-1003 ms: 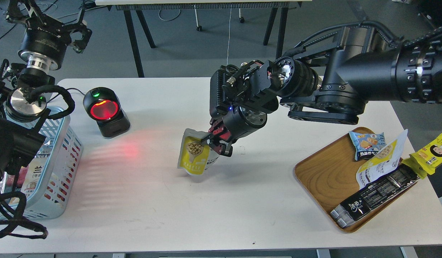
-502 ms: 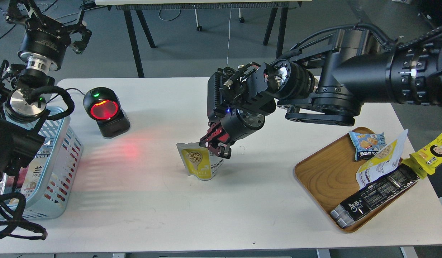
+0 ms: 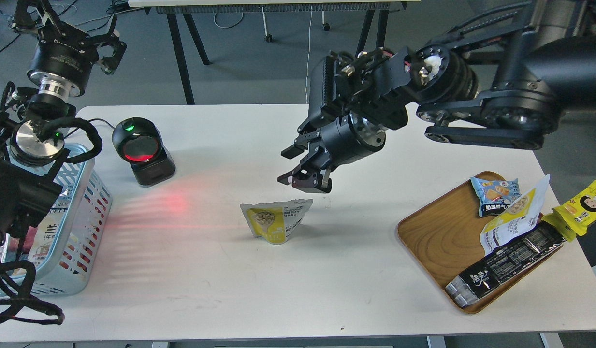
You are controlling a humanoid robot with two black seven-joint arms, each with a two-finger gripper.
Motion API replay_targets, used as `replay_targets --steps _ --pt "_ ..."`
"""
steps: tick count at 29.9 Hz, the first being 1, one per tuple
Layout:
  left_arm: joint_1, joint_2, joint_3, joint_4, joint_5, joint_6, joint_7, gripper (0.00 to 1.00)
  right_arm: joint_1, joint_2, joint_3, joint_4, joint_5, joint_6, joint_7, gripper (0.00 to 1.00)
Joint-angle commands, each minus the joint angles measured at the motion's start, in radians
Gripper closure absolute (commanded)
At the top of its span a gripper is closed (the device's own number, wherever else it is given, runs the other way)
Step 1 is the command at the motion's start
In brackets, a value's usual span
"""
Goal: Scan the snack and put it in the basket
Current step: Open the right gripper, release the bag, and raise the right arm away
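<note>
The snack (image 3: 275,221), a puffy pouch with a yellow front, a round picture of brown balls and a white printed side, stands alone on the white table (image 3: 288,290) at mid-centre. My right gripper (image 3: 292,167) hangs just above and slightly right of it, open and empty, not touching the pouch. The light blue slotted basket (image 3: 87,203) sits at the table's left edge with packets inside, partly hidden by my left arm. My left gripper (image 3: 68,29) is raised at the far top left, beyond the table; its fingers are spread wide open.
A black barcode scanner (image 3: 142,150) with a red window stands back left and casts red light on the table. A wooden tray (image 3: 435,237) at the right holds a blue packet (image 3: 496,195), a white-yellow pouch (image 3: 513,217) and a black bar (image 3: 508,263). A yellow packet (image 3: 583,205) lies at the tray's far edge.
My right gripper opened, let go of the snack and rose up and to the right. The snack now stands on the table by itself. The left arm has barely moved.
</note>
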State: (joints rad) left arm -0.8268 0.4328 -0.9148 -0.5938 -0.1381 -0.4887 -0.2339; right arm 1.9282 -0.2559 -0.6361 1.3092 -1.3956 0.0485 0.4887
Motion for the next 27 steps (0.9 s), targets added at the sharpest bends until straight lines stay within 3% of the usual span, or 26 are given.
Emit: replay_targets --steps 1,3,7,10,16,19,23,27 --pt "-0.002 0.007 0.002 0.0 0.002 0.0 0.005 0.0 0.003 -0.091 0.065 0.015 0.107 0.007 0.0 0.3" --pt "-0.003 0.012 0.002 0.0 0.003 0.0 0.007 0.0 -0.011 -0.132 0.108 0.005 0.164 0.008 0.0 0.03" --pt "-0.012 0.017 0.017 -0.001 0.026 0.0 0.018 0.0 -0.06 -0.242 0.215 0.008 0.288 0.013 0.0 0.03" --pt "-0.014 0.032 0.024 -0.003 0.032 0.0 0.05 0.0 -0.101 -0.325 0.292 -0.007 0.436 0.045 0.0 0.03" --pt "-0.046 0.09 0.037 -0.049 0.052 0.0 0.077 0.01 -0.231 -0.428 0.409 -0.117 0.729 0.1 0.0 0.01" --pt "-0.087 0.15 0.077 -0.113 0.156 0.0 0.077 0.07 -0.333 -0.436 0.492 -0.175 0.895 0.12 0.0 0.01" --pt "-0.107 0.201 0.083 -0.231 0.297 0.0 0.076 0.07 -0.475 -0.43 0.628 -0.274 1.012 0.128 0.0 0.01" --pt "-0.121 0.262 0.091 -0.388 0.507 0.0 0.074 0.07 -0.627 -0.422 0.812 -0.398 1.186 0.212 0.0 0.01"
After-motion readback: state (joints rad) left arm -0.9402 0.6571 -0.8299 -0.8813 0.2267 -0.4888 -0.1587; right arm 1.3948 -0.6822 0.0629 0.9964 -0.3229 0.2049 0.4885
